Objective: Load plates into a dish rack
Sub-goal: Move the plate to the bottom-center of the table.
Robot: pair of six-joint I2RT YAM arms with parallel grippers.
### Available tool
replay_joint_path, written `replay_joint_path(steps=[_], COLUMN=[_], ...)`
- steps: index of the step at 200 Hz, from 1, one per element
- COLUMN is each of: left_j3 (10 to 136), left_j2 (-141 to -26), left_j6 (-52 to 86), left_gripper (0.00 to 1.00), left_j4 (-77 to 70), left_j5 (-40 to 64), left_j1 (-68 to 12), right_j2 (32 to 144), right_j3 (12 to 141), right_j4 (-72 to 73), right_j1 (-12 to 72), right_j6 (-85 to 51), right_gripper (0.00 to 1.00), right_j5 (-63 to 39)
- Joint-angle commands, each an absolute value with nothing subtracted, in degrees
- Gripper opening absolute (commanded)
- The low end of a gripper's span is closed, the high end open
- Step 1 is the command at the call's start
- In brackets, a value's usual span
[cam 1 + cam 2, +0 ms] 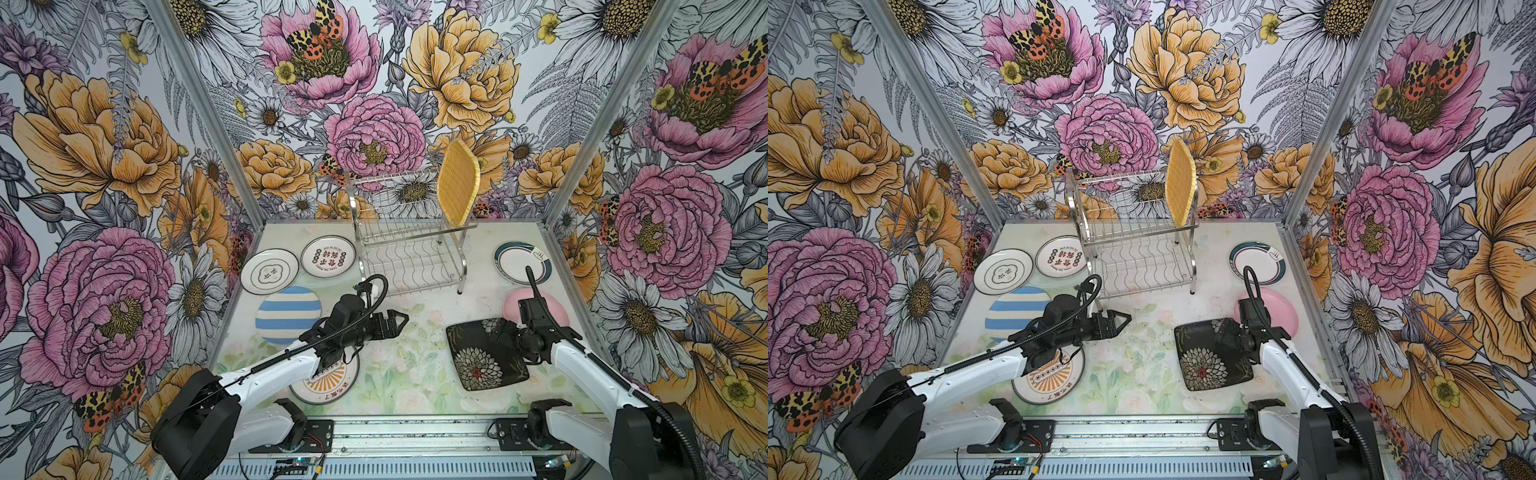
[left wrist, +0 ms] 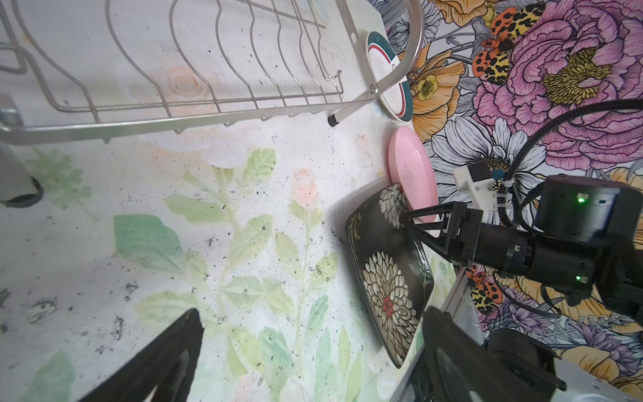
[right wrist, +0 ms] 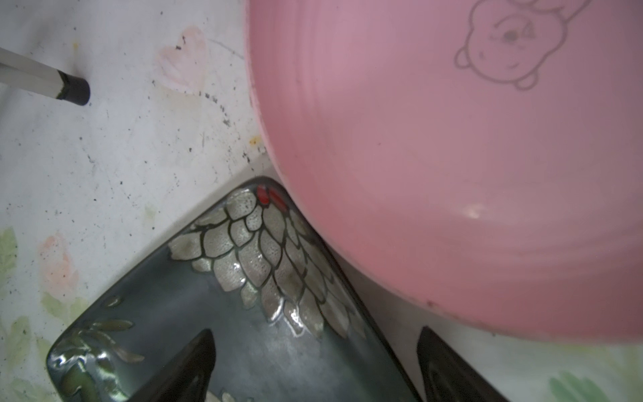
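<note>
The chrome dish rack [image 1: 411, 232] stands at the back, with the yellow woven plate [image 1: 457, 183] upright in its upper tier. Several plates lie flat on the table: two white ones [image 1: 269, 271] [image 1: 328, 256], blue-striped [image 1: 289, 313], orange-sunburst [image 1: 328, 386] partly under my left arm, teal-rimmed [image 1: 521, 262], pink [image 1: 540, 305] and black flowered [image 1: 478, 361]. My left gripper [image 1: 401, 320] hovers open and empty over the table's middle. My right gripper [image 3: 315, 334] is open, straddling the black plate's [image 3: 222, 313] rim beside the pink plate [image 3: 435, 156].
Floral walls and aluminium posts [image 1: 232, 158] close in the table on three sides. A metal rail [image 1: 415, 434] carrying both arm bases runs along the front. The rack's rubber-tipped foot [image 3: 74, 90] stands a little way from the black plate's corner.
</note>
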State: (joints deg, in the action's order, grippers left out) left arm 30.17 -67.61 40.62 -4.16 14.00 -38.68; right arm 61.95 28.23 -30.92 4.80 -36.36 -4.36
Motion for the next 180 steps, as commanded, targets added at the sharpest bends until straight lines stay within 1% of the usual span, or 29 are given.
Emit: replay_joint_path(steps=[1, 28, 88, 144, 180], left_j3=[29.54, 29.53, 29.27, 29.19, 29.4], left_j2=[-67.26, -67.32, -67.45, -66.6, -66.31], left_j6=[41.65, 41.58, 41.94, 41.92, 41.66], left_gripper=[0.99, 0.99, 0.99, 0.99, 0.99], left_j4=[-5.8, -5.8, -5.67, -1.46, 2.17], left_j5=[13.9, 13.8, 13.66, 11.81, 10.72], left_j1=[-39.22, -39.29, -39.37, -39.48, -39.46], right_j2=[62.22, 62.31, 61.61, 64.21, 68.4], right_j3=[27.93, 27.79, 27.51, 28.11, 29.92], right_j4=[-28.42, -27.84, -25.26, -20.56, -16.95], right_j1=[5.65, 8.19, 17.94, 27.9, 34.2], right_j6=[-36.16, -38.22, -45.27, -51.92, -54.94], right_gripper=[0.9, 0.9, 0.89, 0.88, 0.88], right_j5=[-7.9, -9.45, -9.31, -8.21, -7.82])
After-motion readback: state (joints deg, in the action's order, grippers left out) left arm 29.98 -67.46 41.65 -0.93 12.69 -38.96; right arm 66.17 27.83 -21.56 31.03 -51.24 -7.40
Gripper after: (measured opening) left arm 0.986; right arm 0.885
